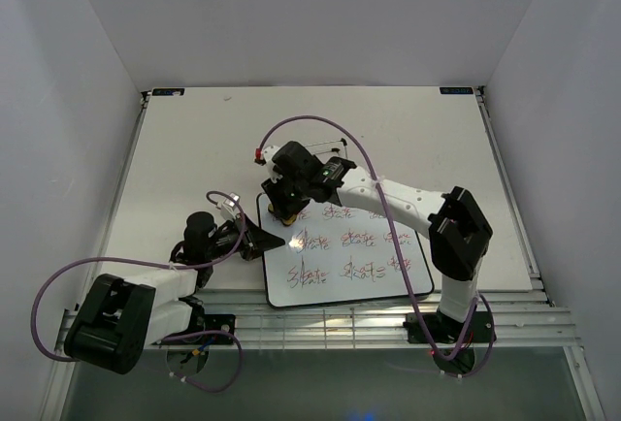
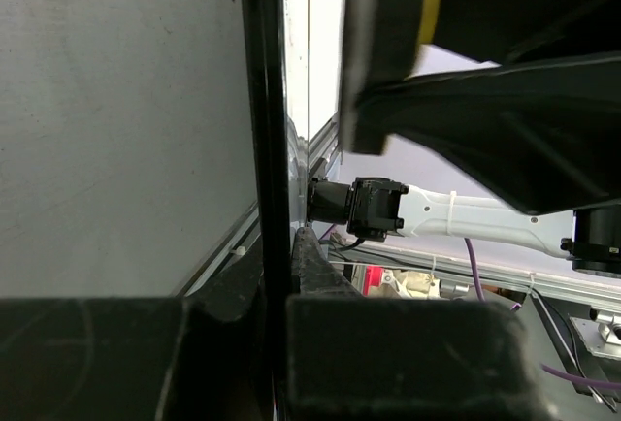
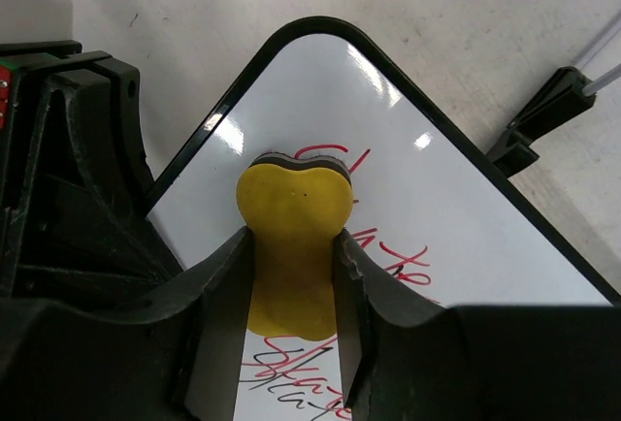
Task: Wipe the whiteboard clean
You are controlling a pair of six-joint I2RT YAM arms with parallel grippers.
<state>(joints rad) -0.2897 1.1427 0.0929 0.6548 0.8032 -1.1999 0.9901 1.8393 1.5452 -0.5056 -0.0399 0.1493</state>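
The whiteboard (image 1: 335,288) is tilted, its left side held up off the table near the arms, with rows of red-and-black scribbled writing across it. My left gripper (image 1: 264,242) is shut on the board's left edge. In the left wrist view the black rim (image 2: 264,149) runs edge-on between the jaws. My right gripper (image 1: 287,210) is shut on a yellow eraser (image 3: 294,217) and presses it down on the board's far left corner (image 3: 446,208). Red scribbles show just beyond and below the eraser. The eraser (image 2: 430,4) also shows at the top of the left wrist view.
A thin wire easel stand (image 1: 342,140) lies on the table just beyond the board, and its black foot (image 3: 543,111) sits close to the board's far edge. Grey walls close in the table on three sides. A metal rail (image 1: 388,319) runs along the near edge.
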